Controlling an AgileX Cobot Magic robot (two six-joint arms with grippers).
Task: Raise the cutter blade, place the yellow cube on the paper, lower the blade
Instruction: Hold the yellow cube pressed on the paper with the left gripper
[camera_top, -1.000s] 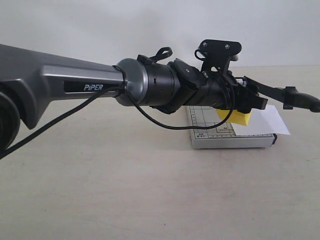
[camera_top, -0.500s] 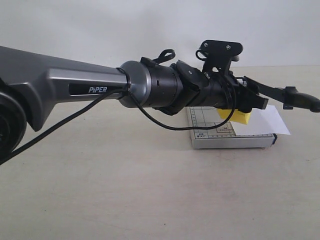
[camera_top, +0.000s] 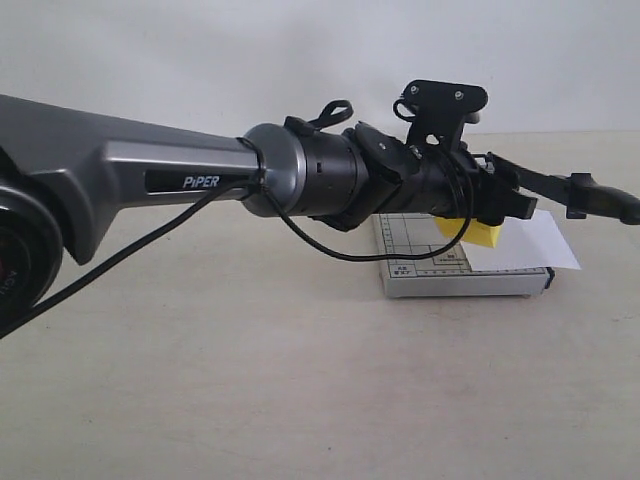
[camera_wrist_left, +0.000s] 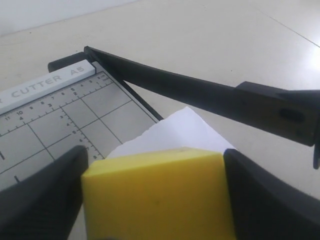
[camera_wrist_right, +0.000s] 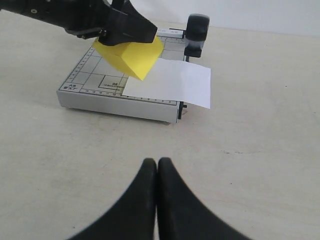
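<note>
1. Nearest, my right gripper (camera_wrist_right: 157, 167) hangs low over the bare table (camera_top: 250, 380), short of the trimmer board's near edge. Its fingers are pressed together, tip to tip, with nothing between them.
2. The grey gridded trimmer board (camera_wrist_right: 95, 82) lies flat on the table, its ruled edge facing my right wrist camera.
3. The paper (camera_wrist_right: 175, 80) lies on the board. One part rests on the grid, and the rest sticks out past the board's edge on the blade side.
4. My left gripper (camera_top: 500, 215) reaches in over the board and is clamped on the yellow cube (camera_wrist_right: 135, 57), one finger on each of two opposite faces.
5. I hold the cube tilted, clear of the grid, with one corner pointing down over the paper's inner edge. I cannot tell whether that corner touches the sheet.
6. Beyond the cube, the cutter blade (camera_wrist_left: 200, 95) is raised off the board. It slopes up from its hinge at the board's corner by the white lettered bar, with the paper under it.
7. Its thick black handle (camera_wrist_right: 197, 27) is the farthest thing in my right wrist view, above the board's far corner.
</note>
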